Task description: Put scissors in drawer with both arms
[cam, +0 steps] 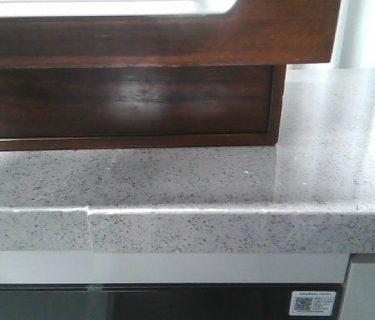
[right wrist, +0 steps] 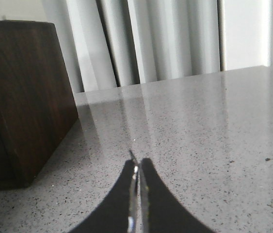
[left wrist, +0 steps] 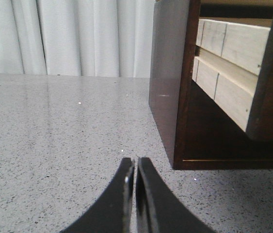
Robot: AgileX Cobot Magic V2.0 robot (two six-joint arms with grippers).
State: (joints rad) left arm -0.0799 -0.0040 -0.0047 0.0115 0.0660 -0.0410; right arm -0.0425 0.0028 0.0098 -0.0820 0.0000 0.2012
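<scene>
The drawer stands pulled out, its glossy dark-brown front filling the top of the front view with a white rounded-corner area along its top edge. In the left wrist view its pale wooden side sticks out of the dark cabinet. No scissors show in any view. My left gripper is shut and empty, low over the counter beside the cabinet's corner. My right gripper is shut over the counter on the cabinet's other side; a thin grey sliver pokes out between its fingertips, and I cannot tell what it is.
The dark wooden cabinet sits on a speckled grey stone counter, whose front edge runs across the front view. It also shows in the right wrist view. White curtains hang behind. Neither arm shows in the front view.
</scene>
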